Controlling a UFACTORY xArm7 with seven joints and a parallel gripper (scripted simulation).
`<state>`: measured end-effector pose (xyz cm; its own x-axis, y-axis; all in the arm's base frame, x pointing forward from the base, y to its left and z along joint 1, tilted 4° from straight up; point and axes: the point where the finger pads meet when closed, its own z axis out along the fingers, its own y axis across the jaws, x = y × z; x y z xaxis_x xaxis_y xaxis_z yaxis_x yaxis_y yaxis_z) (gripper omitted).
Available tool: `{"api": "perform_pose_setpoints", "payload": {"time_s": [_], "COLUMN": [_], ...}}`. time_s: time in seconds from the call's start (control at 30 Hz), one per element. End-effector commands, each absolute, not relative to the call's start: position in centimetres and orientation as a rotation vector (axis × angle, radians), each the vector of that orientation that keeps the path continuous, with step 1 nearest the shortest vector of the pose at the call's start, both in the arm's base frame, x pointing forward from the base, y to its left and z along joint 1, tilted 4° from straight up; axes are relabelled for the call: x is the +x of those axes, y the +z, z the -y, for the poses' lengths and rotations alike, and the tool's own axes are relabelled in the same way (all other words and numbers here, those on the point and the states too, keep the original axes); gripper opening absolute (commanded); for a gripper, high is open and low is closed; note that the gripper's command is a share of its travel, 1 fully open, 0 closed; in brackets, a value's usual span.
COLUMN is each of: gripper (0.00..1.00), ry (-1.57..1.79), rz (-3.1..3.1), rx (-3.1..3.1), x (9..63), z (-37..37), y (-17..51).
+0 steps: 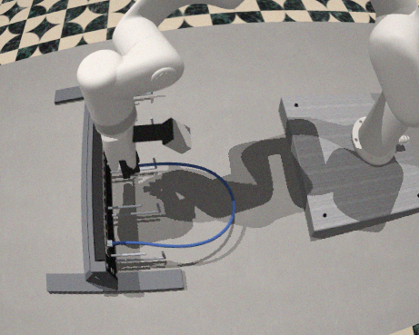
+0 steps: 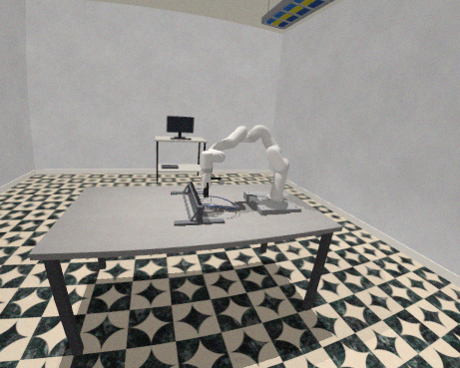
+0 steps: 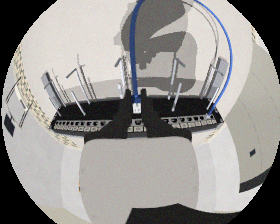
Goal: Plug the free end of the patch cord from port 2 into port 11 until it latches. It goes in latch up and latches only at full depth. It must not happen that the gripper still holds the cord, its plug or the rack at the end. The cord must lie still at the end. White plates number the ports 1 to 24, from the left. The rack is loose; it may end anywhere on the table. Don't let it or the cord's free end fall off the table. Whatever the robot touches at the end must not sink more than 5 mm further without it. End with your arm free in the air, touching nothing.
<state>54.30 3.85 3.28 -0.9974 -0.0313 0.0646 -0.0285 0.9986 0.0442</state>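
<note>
Blue patch cord [image 1: 234, 200] [image 3: 231, 55] loops above the bench [image 1: 240, 290] [image 2: 134, 234], one end in the patch panel [image 1: 89, 195] [image 2: 193, 205] [image 3: 95, 109]; the jaws [image 1: 130, 173] [image 2: 206, 194] are pinching its clear plug [image 3: 136, 107] right by the port row, though I can't quite tell if it's in

The arm [image 1: 149, 61] [image 2: 258, 134] is smooth, rounded white, its pincer [image 1: 130, 173] [image 2: 206, 195] [image 3: 136, 96] black.
</note>
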Motion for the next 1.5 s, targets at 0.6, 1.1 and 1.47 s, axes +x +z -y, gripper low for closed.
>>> {"api": "perform_pose_setpoints", "payload": {"time_s": [0.6,1.1,1.47], "gripper": [0.00,0.00,0.00], "ry": [-0.067,-0.067,-0.067], "rz": [3.080,3.080,3.080], "rx": [0.046,0.046,0.045], "x": [56.9,57.0,57.0], "z": [-4.0,-4.0,-4.0], "y": [3.4,3.4,3.4]}}
